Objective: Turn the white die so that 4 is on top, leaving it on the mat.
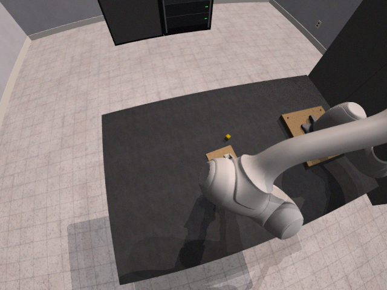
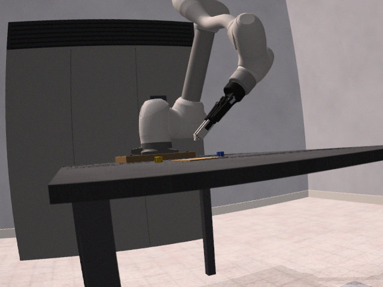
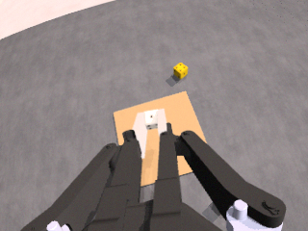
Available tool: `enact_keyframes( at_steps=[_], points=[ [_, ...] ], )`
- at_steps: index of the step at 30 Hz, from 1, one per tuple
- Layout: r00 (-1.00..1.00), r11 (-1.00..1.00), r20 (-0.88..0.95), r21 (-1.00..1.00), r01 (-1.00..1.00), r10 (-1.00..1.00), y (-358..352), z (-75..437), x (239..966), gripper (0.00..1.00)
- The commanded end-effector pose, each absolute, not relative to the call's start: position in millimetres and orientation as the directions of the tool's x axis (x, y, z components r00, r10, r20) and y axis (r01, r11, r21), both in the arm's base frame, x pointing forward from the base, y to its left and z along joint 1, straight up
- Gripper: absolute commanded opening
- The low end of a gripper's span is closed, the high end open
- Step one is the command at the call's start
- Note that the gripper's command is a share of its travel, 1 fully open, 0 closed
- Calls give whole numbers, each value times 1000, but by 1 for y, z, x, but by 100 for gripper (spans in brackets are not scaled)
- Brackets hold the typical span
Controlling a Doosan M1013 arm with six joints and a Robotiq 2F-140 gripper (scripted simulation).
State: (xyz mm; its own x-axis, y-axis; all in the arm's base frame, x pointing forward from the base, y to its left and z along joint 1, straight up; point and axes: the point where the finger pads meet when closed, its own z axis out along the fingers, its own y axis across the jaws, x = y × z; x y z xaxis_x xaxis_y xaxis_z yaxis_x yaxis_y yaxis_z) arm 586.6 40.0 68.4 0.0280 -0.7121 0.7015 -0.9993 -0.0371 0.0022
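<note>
Claw (image 3: 152, 130) fills the lower half of the wrist view, its dark fingers clamped on the white die (image 3: 150, 119) near the frame's middle. In the exterior view the claw (image 2: 197, 136) slants down to the left from the white arm (image 2: 247, 46) and holds the white die (image 2: 195, 137) in the air, tilted, well above the tabletop (image 2: 216, 173). Beneath it in the wrist view lies the tan mat (image 3: 187, 112), flat on the tabletop. Farther up and to the right sits the yellow die (image 3: 181, 71), off the mat. In the exterior view a blue die (image 2: 220, 153) stands right of centre, beyond the mat. The arm's wooden base plate (image 1: 290, 119) lies at the right of the top view.
</note>
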Motion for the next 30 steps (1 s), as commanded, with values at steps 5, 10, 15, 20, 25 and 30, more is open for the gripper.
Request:
enact_keyframes(
  at_steps=[5,10,15,20,25,30],
  points=[
    [28,-37,701,2,-999,-712,40,77,587,9],
    [28,-37,701,2,-999,-712,40,79,587,9],
    [28,-37,701,2,-999,-712,40,79,587,9],
    [29,-36,690,5,-999,-723,39,79,586,9],
    [35,-33,581,14,-999,-813,37,78,585,9],
    [33,-37,493,2,-999,-869,34,83,587,9]
  ],
)
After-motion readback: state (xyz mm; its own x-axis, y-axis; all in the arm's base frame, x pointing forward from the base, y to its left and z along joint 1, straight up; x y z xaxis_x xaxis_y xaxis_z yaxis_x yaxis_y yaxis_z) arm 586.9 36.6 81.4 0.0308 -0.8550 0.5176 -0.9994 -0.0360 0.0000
